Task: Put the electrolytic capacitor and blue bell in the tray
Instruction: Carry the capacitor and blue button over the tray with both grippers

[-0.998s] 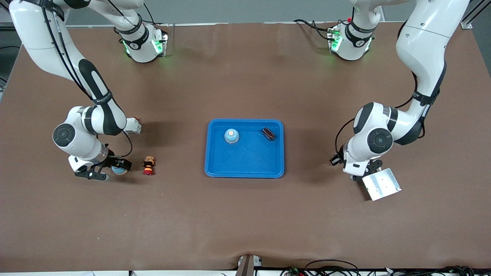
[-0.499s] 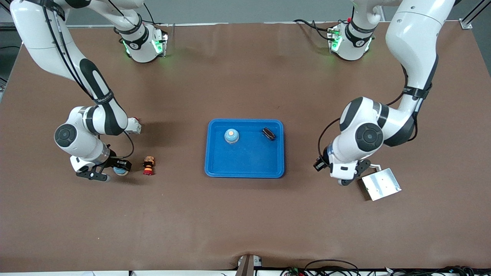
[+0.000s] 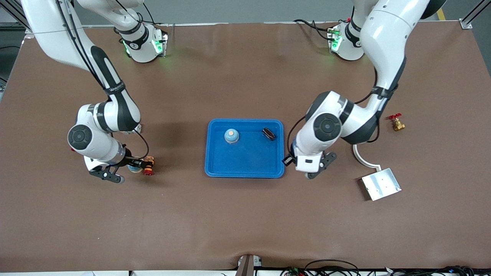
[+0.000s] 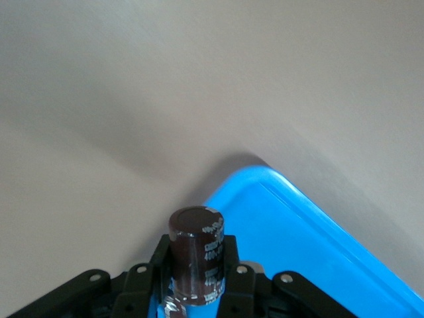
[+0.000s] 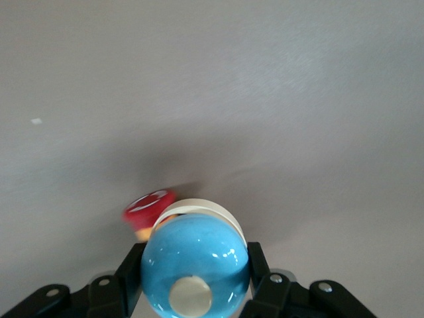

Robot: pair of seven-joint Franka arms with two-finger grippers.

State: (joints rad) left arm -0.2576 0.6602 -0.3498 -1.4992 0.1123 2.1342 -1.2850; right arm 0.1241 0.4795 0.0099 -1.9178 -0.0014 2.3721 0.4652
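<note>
Bright-blue plastic forms the single tray, which is set at the middle of the brown table. Two blue bells are counted. One blue bell is seen standing inside the tray, in the half farther from the front camera. The second bell is clamped between the right jaws, which are closed on its dome low over the table toward the right arm's end, well apart from the tray.

Two electrolytic capacitors are counted likewise. One dark capacitor is seen lying on its side inside the tray, in the corner farther from the front camera and toward the left arm's end. The second capacitor is gripped upright between the left jaws, which are closed on its dark sleeve. These jaws are held over bare table just beside the tray's rim, at the corner nearer to the front camera and toward the left arm's end; the held capacitor is not over the tray's floor.

Four of the other things are counted, one of each. A small red-and-orange stacked piece stands just beside the right jaws. A silver metal plate, a white curved strip and a brass valve with a red handle lie toward the left arm's end of the table.
</note>
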